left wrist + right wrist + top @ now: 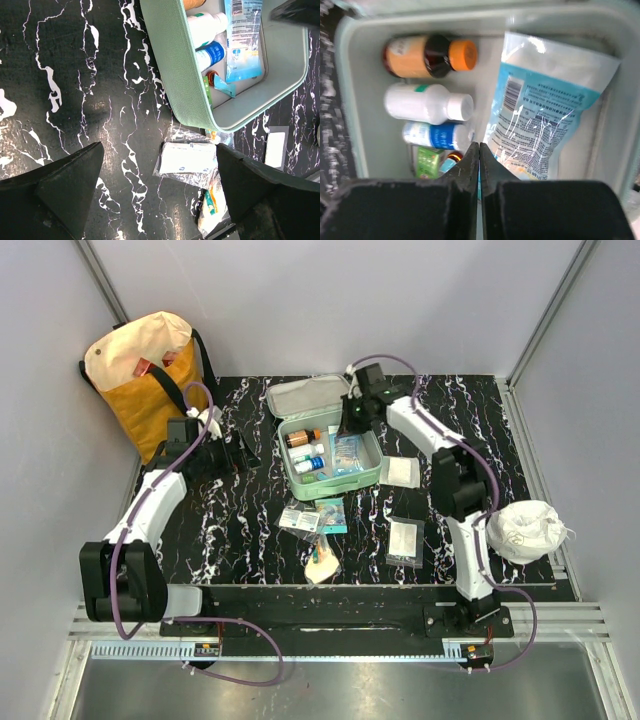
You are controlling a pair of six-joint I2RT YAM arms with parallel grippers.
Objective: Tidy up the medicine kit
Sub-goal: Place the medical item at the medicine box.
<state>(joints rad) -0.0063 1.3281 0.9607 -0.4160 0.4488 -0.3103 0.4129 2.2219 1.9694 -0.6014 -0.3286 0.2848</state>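
Note:
The medicine kit (332, 486) is a mint-green zip case lying open mid-table, its lid (305, 395) folded back. Inside lie an amber bottle with an orange cap (427, 55), a white bottle (427, 103), a blue-labelled bottle (437, 136), a green box (426, 161) and a pale blue pouch (545, 115). My right gripper (479, 146) is shut and hovers over the kit's inside (605, 150), tips near the blue-labelled bottle; it also shows in the top view (350, 422). My left gripper (160, 175) is open and empty above the table, left of the kit (175, 65).
A clear packet with a white pad (187, 159) and another packet (212, 210) lie on the table, below the kit. Gauze packets (403, 472) (405, 540) lie right of the kit. A yellow-and-cream tote bag (145, 370) stands back left, a white bundle (530, 530) at right.

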